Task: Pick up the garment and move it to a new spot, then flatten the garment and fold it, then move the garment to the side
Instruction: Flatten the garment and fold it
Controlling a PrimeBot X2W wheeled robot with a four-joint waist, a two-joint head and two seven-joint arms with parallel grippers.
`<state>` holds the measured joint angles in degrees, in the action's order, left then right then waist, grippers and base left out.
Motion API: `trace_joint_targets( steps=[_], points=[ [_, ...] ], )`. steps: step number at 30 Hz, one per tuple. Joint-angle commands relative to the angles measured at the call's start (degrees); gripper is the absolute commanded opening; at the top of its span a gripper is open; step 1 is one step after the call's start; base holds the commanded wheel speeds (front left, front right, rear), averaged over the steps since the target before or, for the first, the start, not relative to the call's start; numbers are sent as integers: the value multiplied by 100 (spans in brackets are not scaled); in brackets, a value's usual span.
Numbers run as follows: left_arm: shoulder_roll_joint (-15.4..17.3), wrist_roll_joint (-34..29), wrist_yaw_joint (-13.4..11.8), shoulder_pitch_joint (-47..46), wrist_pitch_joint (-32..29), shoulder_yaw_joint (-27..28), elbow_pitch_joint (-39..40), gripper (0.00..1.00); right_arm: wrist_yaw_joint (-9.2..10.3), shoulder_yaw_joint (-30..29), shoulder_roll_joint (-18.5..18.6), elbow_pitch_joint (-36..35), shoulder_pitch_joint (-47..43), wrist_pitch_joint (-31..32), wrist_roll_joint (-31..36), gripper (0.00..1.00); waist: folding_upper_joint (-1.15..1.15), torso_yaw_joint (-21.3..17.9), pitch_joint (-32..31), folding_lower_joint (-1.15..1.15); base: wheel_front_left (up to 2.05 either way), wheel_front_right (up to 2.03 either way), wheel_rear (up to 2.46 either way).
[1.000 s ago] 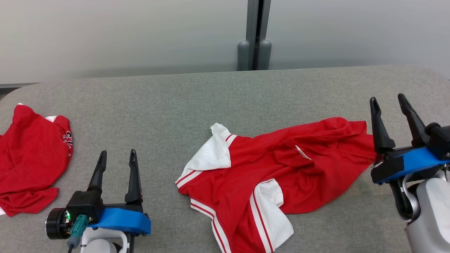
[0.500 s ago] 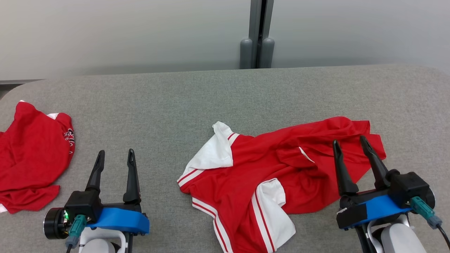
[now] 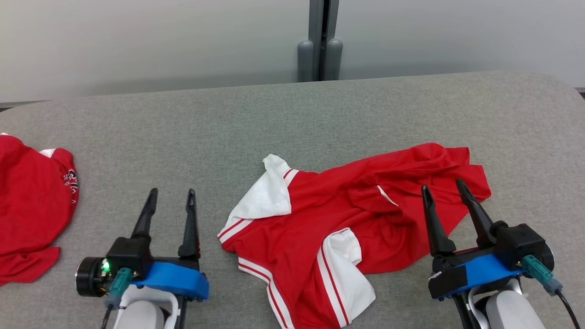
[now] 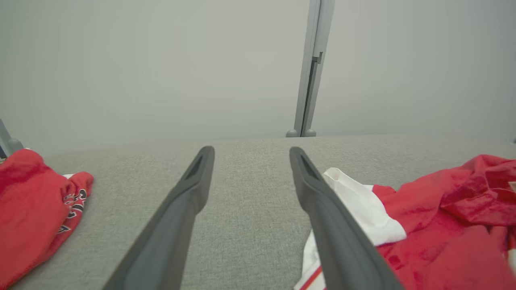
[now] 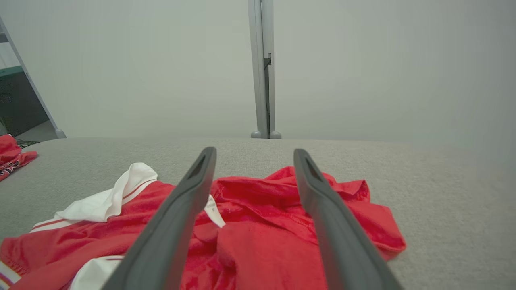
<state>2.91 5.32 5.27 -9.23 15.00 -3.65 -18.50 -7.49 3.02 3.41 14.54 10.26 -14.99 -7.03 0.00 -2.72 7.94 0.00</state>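
Note:
The garment (image 3: 356,219) is a red shirt with white, red-striped sleeves, lying crumpled on the grey table, centre to right. It also shows in the left wrist view (image 4: 443,225) and the right wrist view (image 5: 262,225). My right gripper (image 3: 442,188) hovers open above the garment's right end, nothing between its fingers (image 5: 181,209). Left of the garment, over bare table, my left gripper (image 3: 171,195) is open and empty, its fingers (image 4: 177,217) apart from the white sleeve.
A second red garment (image 3: 27,205) with dark lettering lies bunched at the table's left edge, also seen in the left wrist view (image 4: 32,213). A grey post (image 3: 320,41) stands against the wall behind the table (image 3: 274,123). Bare table stretches behind the garments.
My right gripper came away from the garment's right end, swinging down and left until it hung over the cloth. The head camera shifted slightly. The left gripper has begun moving right, toward the garment, open.

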Motion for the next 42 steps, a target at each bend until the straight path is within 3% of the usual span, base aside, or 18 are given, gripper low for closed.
trace_joint_targets(
  steps=[1, 10, 24, 25, 26, 27, 34, 42],
  points=[
    [-4, -44, 34, -99, 28, -74, -88, 100, -1, -7, -15, 21, 55, -29, -25, 100, 0, -19, 5, 0, 0, 0, 0],
    [-3, -101, 173, -347, -136, -865, -1118, 100, -1, -33, -32, 46, 58, -29, -47, 100, 0, -165, 40, 0, 0, 0, 0],
    [114, -136, 217, -374, -1126, -1502, -2040, 100, -1, -12, -44, 104, -7, -29, -60, 100, 0, -293, -42, 0, 0, 0, 0],
    [108, -113, 217, -411, -1148, -1510, -2072, 97, -1, -10, -45, 108, -18, -29, -60, 100, 0, -301, -49, 0, 0, 0, 0],
    [100, -93, 217, -443, -1146, -1521, -2109, 62, -1, -9, -45, 116, -30, -29, -57, 100, 0, -310, -63, 0, 0, 0, 0],
    [93, -81, 218, -477, -1144, -1540, -2141, 3, -1, -12, -45, 121, -44, -29, -55, 100, 0, -314, -74, 0, 0, 0, 0],
    [127, 61, 147, -700, -844, -1489, -2181, 0, -1, -85, -40, 131, -144, -29, -32, 100, 0, -248, -190, 0, 0, 0, 0],
    [734, 185, 50, -1116, -711, -1113, -1965, 0, -1, -59, -31, 163, -165, -29, -53, 100, 0, -107, -252, 0, 0, 0, 0]
  ],
)
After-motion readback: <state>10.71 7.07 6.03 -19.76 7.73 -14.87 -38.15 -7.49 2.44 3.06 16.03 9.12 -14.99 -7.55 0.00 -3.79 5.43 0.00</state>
